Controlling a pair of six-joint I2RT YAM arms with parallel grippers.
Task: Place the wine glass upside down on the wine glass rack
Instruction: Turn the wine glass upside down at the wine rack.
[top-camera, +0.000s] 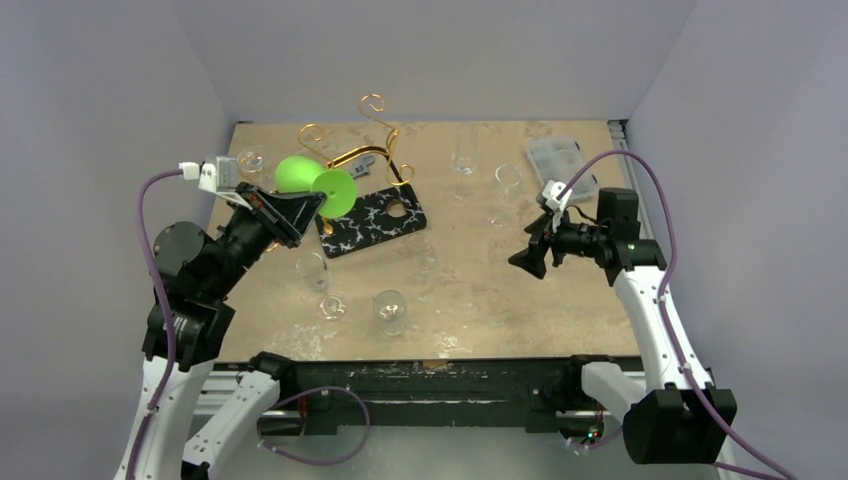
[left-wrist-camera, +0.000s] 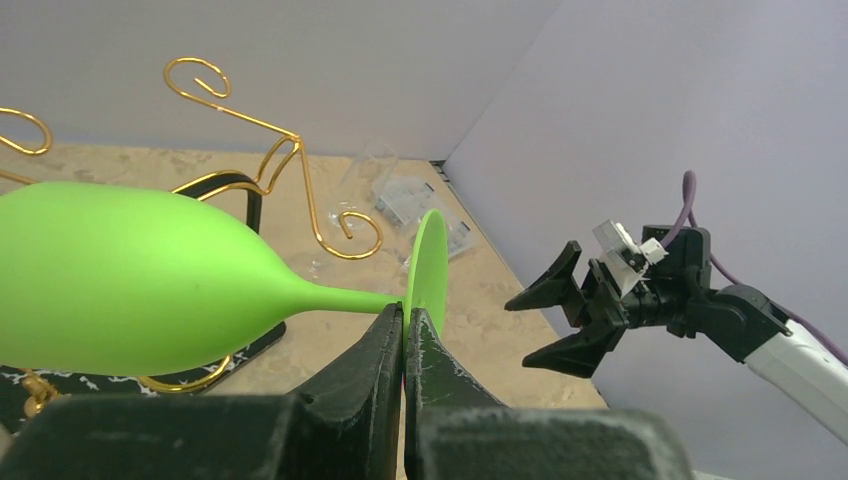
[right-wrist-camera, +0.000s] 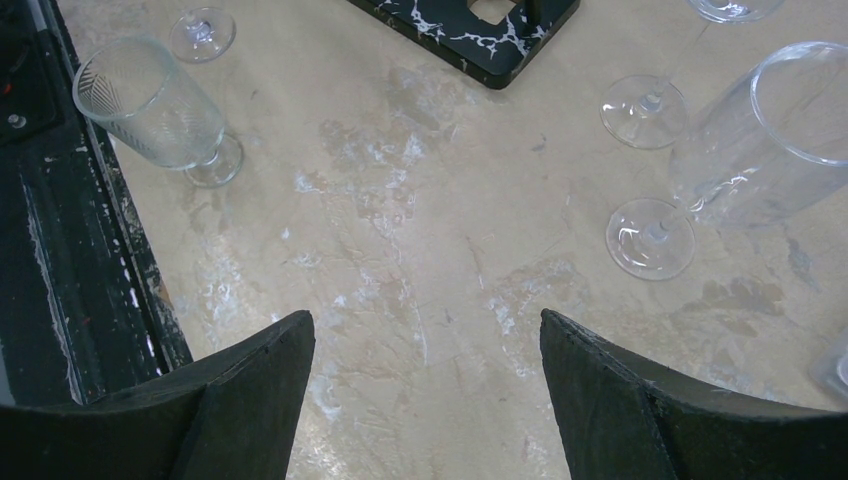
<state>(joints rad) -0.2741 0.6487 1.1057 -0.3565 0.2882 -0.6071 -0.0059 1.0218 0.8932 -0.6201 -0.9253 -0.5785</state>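
Note:
The green wine glass (top-camera: 300, 174) lies on its side in the air, held by the rim of its round foot (top-camera: 337, 192). My left gripper (top-camera: 308, 205) is shut on that foot; in the left wrist view its jaws (left-wrist-camera: 405, 318) pinch the foot's edge (left-wrist-camera: 428, 262), with the bowl (left-wrist-camera: 120, 280) out to the left. The gold wire wine glass rack (top-camera: 372, 135) stands just behind and right of the glass, scroll loops up (left-wrist-camera: 195, 78). My right gripper (top-camera: 527, 252) is open and empty above the table's right half, also seen in its wrist view (right-wrist-camera: 425, 335).
A black white-veined board (top-camera: 375, 222) lies under the rack. Several clear glasses stand about: near the front middle (top-camera: 390, 311), (top-camera: 312, 270), and at the back right (top-camera: 463, 152), (top-camera: 507, 180). A clear plastic box (top-camera: 558, 160) sits at the far right corner.

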